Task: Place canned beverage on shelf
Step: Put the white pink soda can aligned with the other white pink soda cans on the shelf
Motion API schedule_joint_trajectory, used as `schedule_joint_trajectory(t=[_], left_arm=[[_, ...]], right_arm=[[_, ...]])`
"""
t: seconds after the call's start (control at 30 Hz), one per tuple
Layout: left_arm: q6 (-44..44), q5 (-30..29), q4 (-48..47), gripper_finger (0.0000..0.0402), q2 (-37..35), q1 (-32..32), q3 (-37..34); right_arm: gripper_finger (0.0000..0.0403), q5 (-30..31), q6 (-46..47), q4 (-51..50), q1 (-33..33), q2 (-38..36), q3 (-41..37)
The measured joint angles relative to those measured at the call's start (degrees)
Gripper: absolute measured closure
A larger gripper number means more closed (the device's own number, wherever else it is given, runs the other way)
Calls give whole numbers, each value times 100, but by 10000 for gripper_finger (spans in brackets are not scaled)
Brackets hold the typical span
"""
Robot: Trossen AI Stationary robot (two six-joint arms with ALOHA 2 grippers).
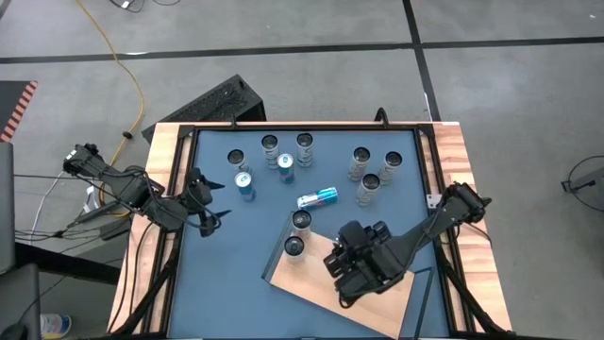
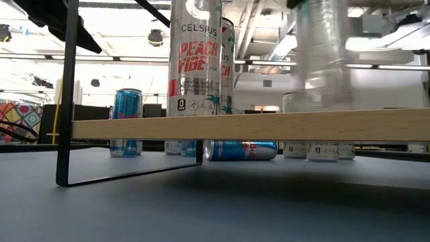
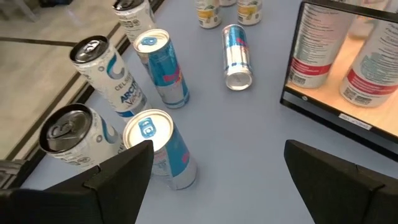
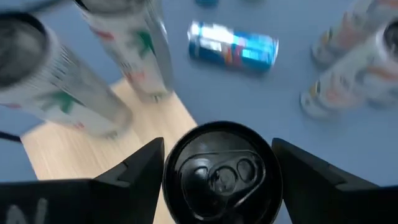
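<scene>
The right gripper (image 1: pixel 361 267) clasps a black-topped can (image 4: pixel 221 172) above the shelf (image 1: pixel 311 288), beside two cans (image 1: pixel 298 233) already standing there; next, seemingly, lower it upright and release; the left gripper (image 1: pixel 209 206) waits spread wide at the table's left

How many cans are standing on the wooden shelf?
2: a far can and a near can, upright together at the shelf corner. The right gripper holds a third can above it.
</scene>
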Motion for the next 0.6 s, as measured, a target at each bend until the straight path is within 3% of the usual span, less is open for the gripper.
schedule_joint_trajectory(t=[0.13, 0.6], left_arm=[[-45, -84, 2, 54, 0, -2, 0], [-149, -107, 4, 54, -2, 0, 0]], right_arm=[[134, 418, 2, -19, 142, 0, 0], [134, 301, -299, -64, 61, 0, 7]])
